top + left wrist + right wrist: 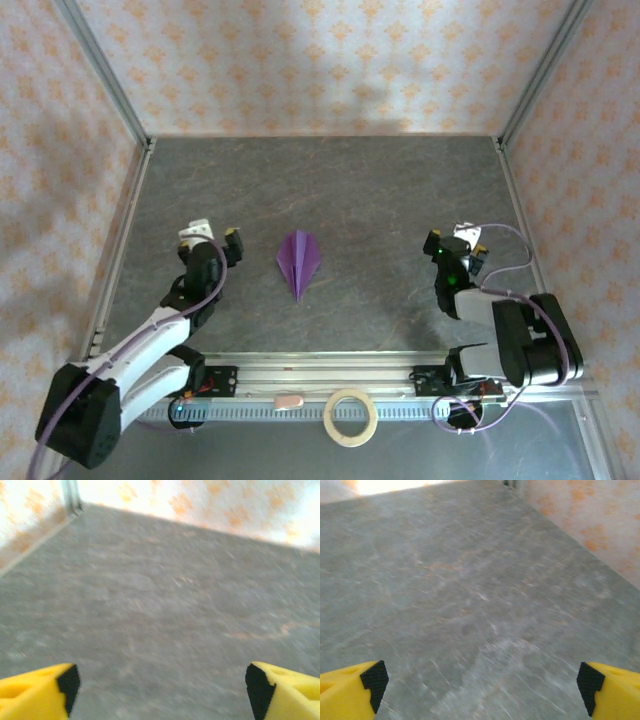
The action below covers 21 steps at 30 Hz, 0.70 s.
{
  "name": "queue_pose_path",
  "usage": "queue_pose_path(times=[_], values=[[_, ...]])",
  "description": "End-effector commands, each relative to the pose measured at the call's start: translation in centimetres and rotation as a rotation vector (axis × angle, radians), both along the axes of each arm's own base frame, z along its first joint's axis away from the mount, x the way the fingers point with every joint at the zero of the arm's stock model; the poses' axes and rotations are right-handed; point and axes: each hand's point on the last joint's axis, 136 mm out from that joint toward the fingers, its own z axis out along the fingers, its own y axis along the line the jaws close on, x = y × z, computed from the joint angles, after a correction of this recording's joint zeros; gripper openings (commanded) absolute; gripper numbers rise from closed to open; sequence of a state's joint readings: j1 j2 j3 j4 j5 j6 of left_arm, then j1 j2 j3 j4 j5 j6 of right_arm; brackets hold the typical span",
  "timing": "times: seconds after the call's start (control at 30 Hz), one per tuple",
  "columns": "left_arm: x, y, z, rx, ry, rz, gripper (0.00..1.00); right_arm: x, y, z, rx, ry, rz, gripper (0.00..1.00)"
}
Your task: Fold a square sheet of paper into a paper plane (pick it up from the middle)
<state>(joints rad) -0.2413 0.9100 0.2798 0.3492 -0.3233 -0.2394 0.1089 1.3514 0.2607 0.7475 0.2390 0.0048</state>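
The purple paper plane (pixel 299 260) lies flat on the grey table in the middle of the top view, a slim dart with a centre crease, its tip pointing toward the arm bases. My left gripper (pixel 213 238) stands open to its left, well apart from it. My right gripper (pixel 457 242) stands open far to its right. In the left wrist view the yellow fingertips (pixel 47 692) sit wide apart over bare table, with nothing between them. The right wrist view has its yellow fingertips (pixel 355 690) just as wide over bare table.
A tan tape ring (pixel 350 416) lies on the rail strip at the near edge, between the arm bases. Patterned walls with metal posts (pixel 110 85) close the table on three sides. Grey table (pixel 330 190) stretches beyond the plane.
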Motion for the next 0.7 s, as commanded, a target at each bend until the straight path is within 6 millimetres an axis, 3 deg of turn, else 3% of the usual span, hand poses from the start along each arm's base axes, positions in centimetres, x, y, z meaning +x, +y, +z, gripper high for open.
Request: queue_pose_path(times=[0.0,0.1,0.13,0.2,0.37,0.4,0.5,0.57,0.67], values=[[1.4,0.8,3.4,0.047,-0.211,-0.08,0.89,2.6,2.2,6.3,0.035,-0.306,0.206,1.0],[2.7,0.6,2.4,0.068,-0.204,-0.164,0.89,2.5,1.7,4.3,0.087,-0.301,0.232,1.0],[3.1,0.5,1.9,0.077,-0.2,-0.179,0.89,2.4,1.9,4.9,0.084,-0.362,0.247,0.99],[3.7,0.4,1.1,0.109,-0.197,-0.195,0.89,2.9,2.4,4.0,0.079,-0.276,0.276,0.99],[5.7,-0.3,0.6,0.149,-0.204,-0.264,0.89,2.9,1.6,4.1,0.073,-0.296,0.214,0.99],[6.2,-0.3,-0.3,0.134,-0.175,-0.28,0.89,2.8,1.6,4.2,0.072,-0.308,0.214,1.0],[6.2,2.1,-1.8,0.077,-0.171,-0.177,0.89,2.9,1.6,4.1,0.068,-0.291,0.21,0.99],[5.9,3.1,-1.3,0.071,-0.216,-0.121,0.89,2.9,1.7,4.0,0.069,-0.291,0.21,0.99],[6.0,3.1,-1.4,0.078,-0.208,-0.116,0.91,2.9,1.6,4.1,0.067,-0.292,0.21,0.99]])
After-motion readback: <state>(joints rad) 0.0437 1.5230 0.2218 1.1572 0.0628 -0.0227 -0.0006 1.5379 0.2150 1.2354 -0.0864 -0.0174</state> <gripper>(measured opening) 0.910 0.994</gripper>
